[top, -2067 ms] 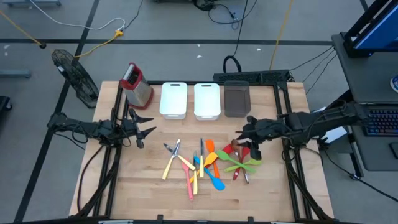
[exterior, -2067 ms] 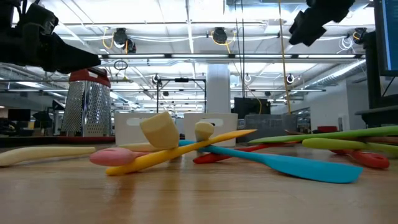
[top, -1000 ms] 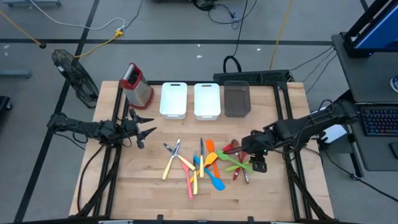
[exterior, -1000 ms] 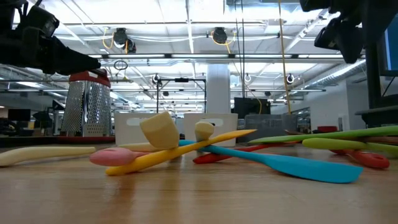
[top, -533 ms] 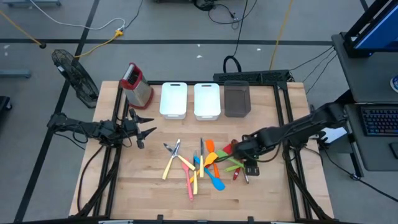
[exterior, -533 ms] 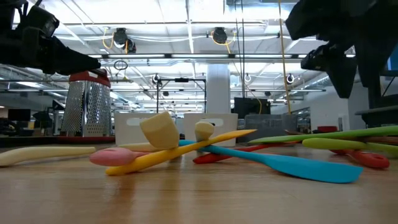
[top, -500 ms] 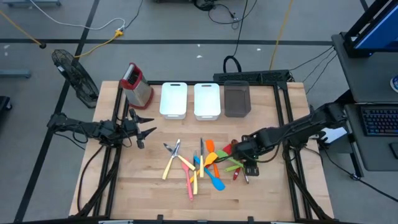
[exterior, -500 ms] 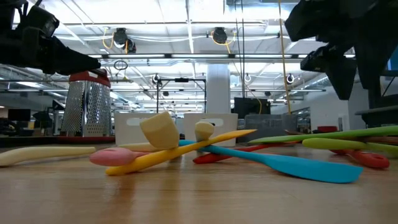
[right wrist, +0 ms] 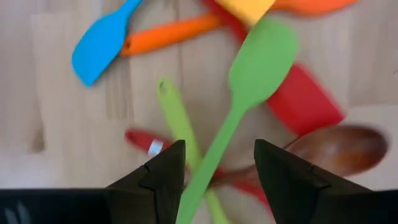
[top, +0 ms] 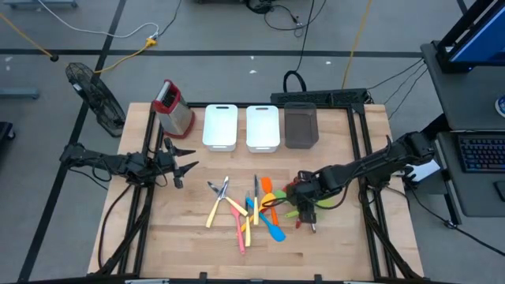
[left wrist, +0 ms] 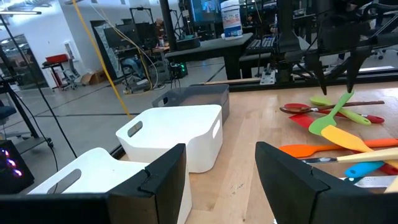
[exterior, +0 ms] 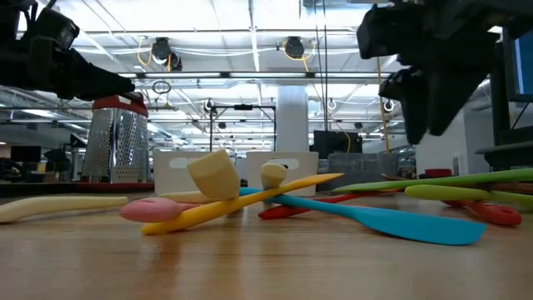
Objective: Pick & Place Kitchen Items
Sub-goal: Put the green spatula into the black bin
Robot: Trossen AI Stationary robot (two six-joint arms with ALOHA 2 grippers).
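The kitchen items (top: 256, 207) lie in a loose pile on the wooden table's middle. My right gripper (top: 304, 207) hangs open above the pile's right end, pointing steeply down. In the right wrist view its fingers (right wrist: 168, 174) stand on either side of a green spatula's handle (right wrist: 217, 146), above it and apart from it. A second green utensil (right wrist: 177, 118), a red spatula (right wrist: 305, 99) and a wooden spoon (right wrist: 339, 149) lie crossed beneath. My left gripper (top: 183, 167) waits open and level at the table's left edge, holding nothing.
Two white bins (top: 220, 126) (top: 262, 127) and a dark bin (top: 300, 126) stand in a row along the far edge. A red-topped box grater (top: 173, 106) is at the far left. Blue (right wrist: 99, 43) and orange (right wrist: 168, 34) spatulas lie just left of the green ones.
My right gripper has come down and toward the table's near edge, from beside the pile to above the green utensils, tipping more steeply downward. Its fingers have stayed open. The utensils have not moved.
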